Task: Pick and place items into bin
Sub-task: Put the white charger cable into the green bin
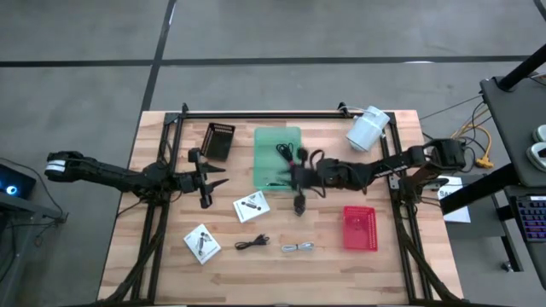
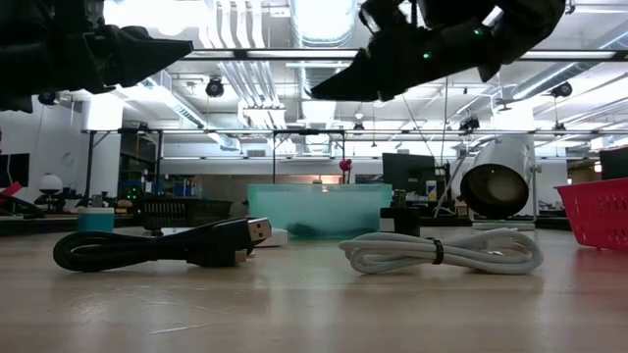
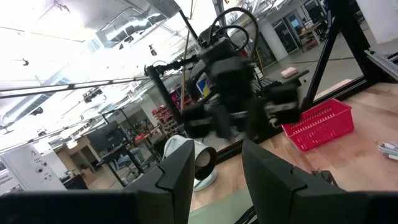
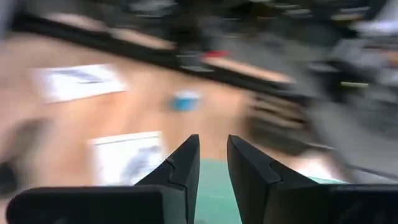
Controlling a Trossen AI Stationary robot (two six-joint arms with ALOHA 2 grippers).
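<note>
A green bin [image 1: 277, 136] stands mid-table with a black cable [image 1: 284, 152] lying inside. My right gripper [image 1: 290, 175] hovers over the bin's right part, blurred; the right wrist view shows its fingers [image 4: 212, 146] apart with nothing between them, above the green bin [image 4: 214, 180]. My left gripper [image 1: 222, 181] waits open to the left of the bin, off the table. Two white packets [image 1: 252, 205] [image 1: 202, 243], a black cable [image 1: 252, 243] and a pale grey cable [image 1: 298, 247] lie on the wood.
A red basket [image 1: 359, 228] sits right of the cables and a black basket [image 1: 218, 141] left of the bin. A large white cylinder [image 1: 368, 128] lies at the far right. The arms' black frame rails run along both sides of the table.
</note>
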